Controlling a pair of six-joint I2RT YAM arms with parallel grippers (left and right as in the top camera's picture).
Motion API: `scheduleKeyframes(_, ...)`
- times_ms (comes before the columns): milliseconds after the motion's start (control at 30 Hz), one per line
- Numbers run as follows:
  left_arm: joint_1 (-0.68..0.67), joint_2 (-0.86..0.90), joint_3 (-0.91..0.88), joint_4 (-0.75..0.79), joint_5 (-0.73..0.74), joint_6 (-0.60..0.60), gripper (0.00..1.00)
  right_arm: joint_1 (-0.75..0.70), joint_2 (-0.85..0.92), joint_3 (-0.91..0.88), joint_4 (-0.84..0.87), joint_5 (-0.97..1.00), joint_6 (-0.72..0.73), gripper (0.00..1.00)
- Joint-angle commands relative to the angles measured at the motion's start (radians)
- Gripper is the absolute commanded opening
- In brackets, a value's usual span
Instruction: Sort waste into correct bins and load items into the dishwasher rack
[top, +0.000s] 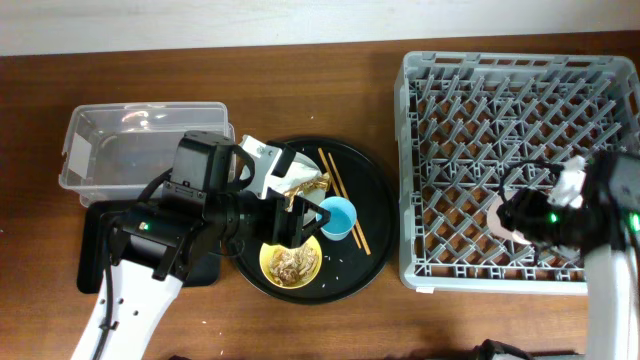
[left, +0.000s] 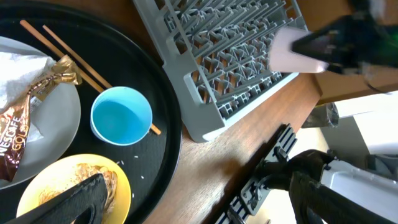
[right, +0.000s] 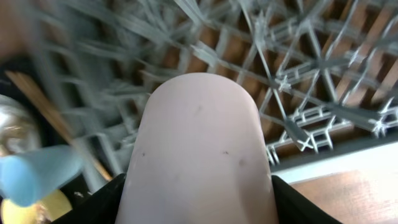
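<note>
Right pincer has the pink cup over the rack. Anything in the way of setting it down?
Nothing visible. The pink cup hangs over a bare stretch of the dishwasher rack, no other item under it.

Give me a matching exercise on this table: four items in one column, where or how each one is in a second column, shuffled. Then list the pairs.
1. pink cup
2. light blue cup
3. yellow bowl
4. foil wrapper

A. lying on the pale grey plate
B. holding food scraps
C. gripped by the right gripper over the dishwasher rack
D. upright and empty on the round black tray

Pairs: 1-C, 2-D, 3-B, 4-A
</note>
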Motion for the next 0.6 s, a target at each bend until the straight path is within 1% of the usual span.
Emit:
scheduleKeyframes(0,0.001,0.000,0.005,-0.013,-0.021,0.017,0.93,-0.005,0.191,0.089,-0.023,-0.005,-0.026,0.62)
scheduleKeyframes(33,0.001,0.000,0.005,-0.016,-0.035,0.017,0.93,0.010,0.257,0.111,-0.028,0.005,-0.037,0.62)
scheduleKeyframes(100,0.001,0.000,0.004,-0.017,-0.040,0.017,0.93,0.032,0.324,0.119,-0.006,0.046,-0.031,0.66)
scheduleKeyframes(133,0.001,0.000,0.004,-0.017,-0.040,0.017,0.93,0.040,0.352,0.119,0.031,0.052,-0.028,0.74)
scheduleKeyframes(167,0.001,0.000,0.004,-0.018,-0.040,0.017,0.93,0.047,0.357,0.119,0.054,0.053,-0.029,0.79)
scheduleKeyframes(233,0.001,0.000,0.004,-0.021,-0.040,0.017,0.93,0.065,0.352,0.131,0.103,0.054,-0.029,0.79)
scheduleKeyframes(267,0.001,0.000,0.004,-0.026,-0.040,0.017,0.93,0.066,0.351,0.155,0.086,0.053,-0.028,0.85)
scheduleKeyframes(367,-0.003,0.004,0.003,-0.034,-0.054,0.023,0.93,0.073,0.325,0.270,-0.068,0.001,-0.034,0.85)
scheduleKeyframes(400,-0.027,0.019,0.003,-0.033,-0.124,0.024,0.93,0.097,0.286,0.325,-0.136,-0.100,-0.078,0.85)
scheduleKeyframes(433,-0.070,0.052,0.003,-0.029,-0.213,0.024,0.93,0.149,0.214,0.363,-0.180,-0.257,-0.146,0.85)
scheduleKeyframes(467,-0.112,0.092,0.003,-0.020,-0.266,0.024,0.93,0.197,0.153,0.365,-0.185,-0.323,-0.150,0.86)
scheduleKeyframes(500,-0.152,0.142,0.003,-0.008,-0.306,0.023,0.92,0.251,0.101,0.365,-0.185,-0.329,-0.149,0.88)
scheduleKeyframes(533,-0.186,0.199,0.003,0.000,-0.369,0.010,0.89,0.328,0.043,0.364,-0.191,-0.307,-0.131,0.90)
scheduleKeyframes(567,-0.214,0.269,0.003,0.008,-0.467,-0.034,0.89,0.392,0.006,0.364,-0.204,-0.263,-0.079,0.90)
